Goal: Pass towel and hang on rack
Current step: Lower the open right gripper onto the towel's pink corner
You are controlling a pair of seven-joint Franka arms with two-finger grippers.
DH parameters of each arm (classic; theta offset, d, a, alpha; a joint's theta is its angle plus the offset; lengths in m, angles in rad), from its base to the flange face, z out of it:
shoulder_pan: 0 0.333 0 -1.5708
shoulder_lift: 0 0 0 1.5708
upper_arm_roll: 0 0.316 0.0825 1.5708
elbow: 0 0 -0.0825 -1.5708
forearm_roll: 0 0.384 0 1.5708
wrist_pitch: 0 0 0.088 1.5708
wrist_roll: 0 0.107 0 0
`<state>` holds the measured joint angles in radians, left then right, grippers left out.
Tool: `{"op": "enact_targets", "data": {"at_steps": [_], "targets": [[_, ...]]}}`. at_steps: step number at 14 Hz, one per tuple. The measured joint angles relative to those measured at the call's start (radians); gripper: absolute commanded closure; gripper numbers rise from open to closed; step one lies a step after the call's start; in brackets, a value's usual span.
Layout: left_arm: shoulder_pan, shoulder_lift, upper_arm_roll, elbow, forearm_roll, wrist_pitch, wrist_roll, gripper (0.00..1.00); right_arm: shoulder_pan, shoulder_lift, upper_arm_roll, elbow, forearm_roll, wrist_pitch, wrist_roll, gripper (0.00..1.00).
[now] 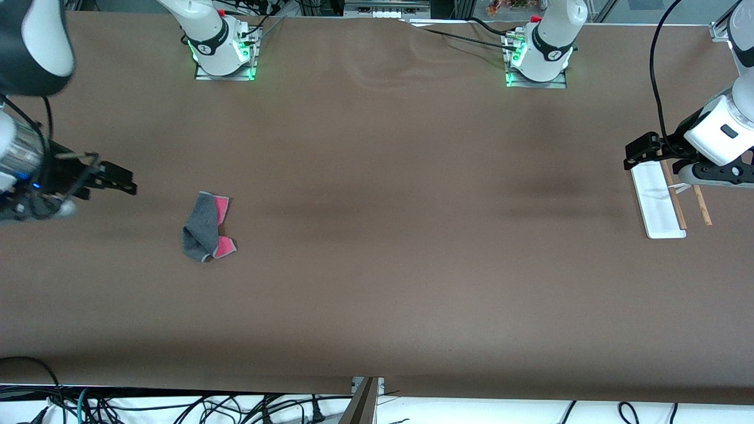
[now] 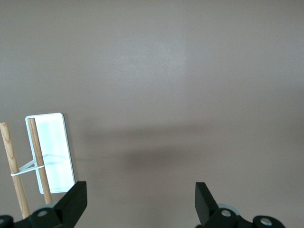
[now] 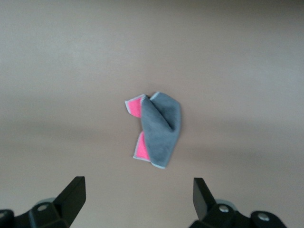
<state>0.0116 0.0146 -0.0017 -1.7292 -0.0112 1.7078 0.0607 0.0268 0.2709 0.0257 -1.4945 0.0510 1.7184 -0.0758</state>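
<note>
The towel (image 1: 207, 227) lies crumpled on the brown table toward the right arm's end, dark grey with pink-red folds showing; it also shows in the right wrist view (image 3: 156, 130). My right gripper (image 1: 121, 180) is open and empty, up above the table near that end, apart from the towel. The rack (image 1: 668, 200) stands at the left arm's end: a flat white base with two thin wooden rods (image 1: 701, 205). It shows in the left wrist view (image 2: 50, 152) too. My left gripper (image 1: 639, 152) is open and empty, over the rack's end that is farther from the front camera.
The brown table cover (image 1: 377, 235) spreads wide between the towel and the rack. Both arm bases (image 1: 224, 47) stand along the table's back edge. Cables hang below the front edge.
</note>
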Motion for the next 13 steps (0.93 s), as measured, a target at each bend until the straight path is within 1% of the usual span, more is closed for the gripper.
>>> {"op": "enact_targets", "data": {"at_steps": [5,11,13], "targets": [[0.000,0.001,0.000,0.000,0.000,0.000,0.000,0.00,0.044,0.149,0.000,0.000,0.000,0.105,0.001,0.00],[0.000,0.002,0.000,0.001,0.000,0.000,0.000,0.00,0.110,0.299,0.001,0.001,0.001,0.306,0.003,0.00],[0.000,0.002,0.000,0.001,0.000,0.000,0.000,0.00,0.122,0.346,0.001,0.001,0.001,0.348,0.004,0.00]]}}
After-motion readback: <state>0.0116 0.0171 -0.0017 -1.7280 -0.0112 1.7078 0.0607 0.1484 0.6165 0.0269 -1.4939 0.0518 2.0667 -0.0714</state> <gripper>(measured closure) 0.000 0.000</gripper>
